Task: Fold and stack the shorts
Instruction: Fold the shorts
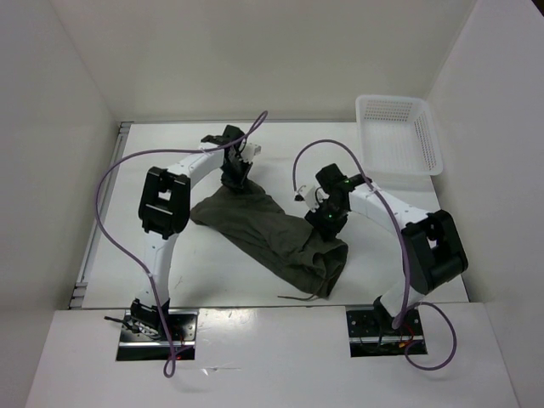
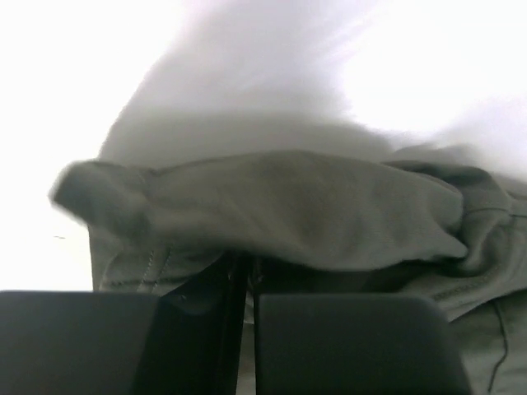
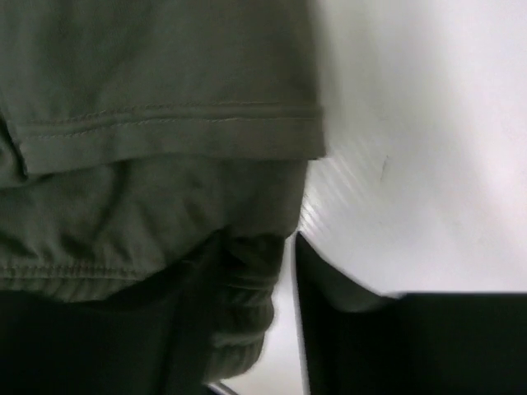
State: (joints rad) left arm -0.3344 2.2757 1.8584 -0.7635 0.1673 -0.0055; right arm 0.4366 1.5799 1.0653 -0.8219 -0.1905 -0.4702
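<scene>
Folding well probably means lifting both edges together, keeping cloth taut, carrying 1 half over the other, laying it flat. Shorts (image 1: 272, 229) slantwise mid-counter (image 1: 280, 153); left end effector (image 1: 235, 180) clamped on far edge; right end effector (image 1: 327, 224) astride right-hand hem, grip impossible to judge. White basket (image 1: 395, 99) well apart; loose drawstring (image 1: 302, 296) liable to snag.

I've got a white table (image 1: 225, 276) w/ plain white walls at back (image 1: 272, 51), L (image 1: 51, 170) & R (image 1: 501, 170). Metal rail (image 1: 98, 217) on the table's L edge. White perforated basket (image 1: 398, 132) in the far R corner. White ledge (image 1: 272, 357) at the near edge. Light is bright, even, w/ soft shadows.
</scene>
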